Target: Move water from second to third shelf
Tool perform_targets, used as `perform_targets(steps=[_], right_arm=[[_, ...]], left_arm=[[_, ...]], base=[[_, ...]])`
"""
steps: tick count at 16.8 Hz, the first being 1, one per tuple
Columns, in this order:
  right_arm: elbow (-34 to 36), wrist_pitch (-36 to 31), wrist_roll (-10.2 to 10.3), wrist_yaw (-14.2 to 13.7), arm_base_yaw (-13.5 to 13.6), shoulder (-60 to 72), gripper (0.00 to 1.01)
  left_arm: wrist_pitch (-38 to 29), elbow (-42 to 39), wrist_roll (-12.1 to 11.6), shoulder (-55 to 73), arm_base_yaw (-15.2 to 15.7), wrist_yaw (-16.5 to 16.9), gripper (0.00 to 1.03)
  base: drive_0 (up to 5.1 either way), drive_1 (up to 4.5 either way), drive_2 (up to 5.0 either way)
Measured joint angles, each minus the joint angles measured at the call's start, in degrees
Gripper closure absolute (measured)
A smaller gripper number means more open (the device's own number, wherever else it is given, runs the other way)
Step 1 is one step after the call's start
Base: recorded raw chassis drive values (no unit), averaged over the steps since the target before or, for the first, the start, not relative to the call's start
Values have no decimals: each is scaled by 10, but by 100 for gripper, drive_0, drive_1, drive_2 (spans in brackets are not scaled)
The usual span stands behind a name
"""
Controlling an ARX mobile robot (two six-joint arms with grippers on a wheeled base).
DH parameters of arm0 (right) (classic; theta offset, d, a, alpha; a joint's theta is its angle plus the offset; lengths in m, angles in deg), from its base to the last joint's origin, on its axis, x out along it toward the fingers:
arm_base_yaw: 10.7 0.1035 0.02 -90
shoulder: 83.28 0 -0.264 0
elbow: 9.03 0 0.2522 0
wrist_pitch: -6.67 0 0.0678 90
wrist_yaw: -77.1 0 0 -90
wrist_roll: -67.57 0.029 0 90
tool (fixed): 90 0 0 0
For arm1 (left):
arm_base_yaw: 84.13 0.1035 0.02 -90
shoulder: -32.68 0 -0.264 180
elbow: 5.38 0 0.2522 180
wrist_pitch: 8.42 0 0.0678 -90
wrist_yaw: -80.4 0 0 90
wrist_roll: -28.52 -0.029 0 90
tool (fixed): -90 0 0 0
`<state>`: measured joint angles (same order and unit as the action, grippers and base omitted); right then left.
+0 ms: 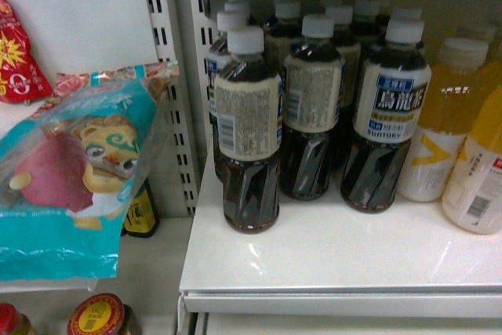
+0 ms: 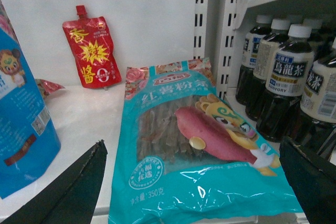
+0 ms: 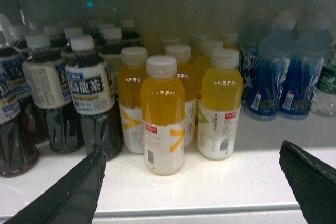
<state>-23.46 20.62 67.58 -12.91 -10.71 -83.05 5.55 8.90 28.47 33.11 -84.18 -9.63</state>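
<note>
Both pincers (image 2: 194,182) (image 3: 194,182) gape, released; yellow juice fills bottles (image 3: 164,116).

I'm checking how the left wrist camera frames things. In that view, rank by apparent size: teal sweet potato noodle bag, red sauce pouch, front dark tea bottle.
1. Teal noodle bag, by far largest, though nearest the camera.
2. Front dark tea bottle.
3. Red sauce pouch, smallest.

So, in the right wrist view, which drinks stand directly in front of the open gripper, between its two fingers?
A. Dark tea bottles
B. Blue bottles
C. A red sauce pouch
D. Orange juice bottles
D: the orange juice bottles stand mid-shelf between the right gripper fingers, dark tea bottles left, blue bottles right.
</note>
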Motion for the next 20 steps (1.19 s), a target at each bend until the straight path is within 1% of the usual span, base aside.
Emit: perform_targets(steps=[20], right_arm=[[0,1,0,0,0,0,3]], left_arm=[[1,0,0,0,0,0,5]], base=[[0,0,0]])
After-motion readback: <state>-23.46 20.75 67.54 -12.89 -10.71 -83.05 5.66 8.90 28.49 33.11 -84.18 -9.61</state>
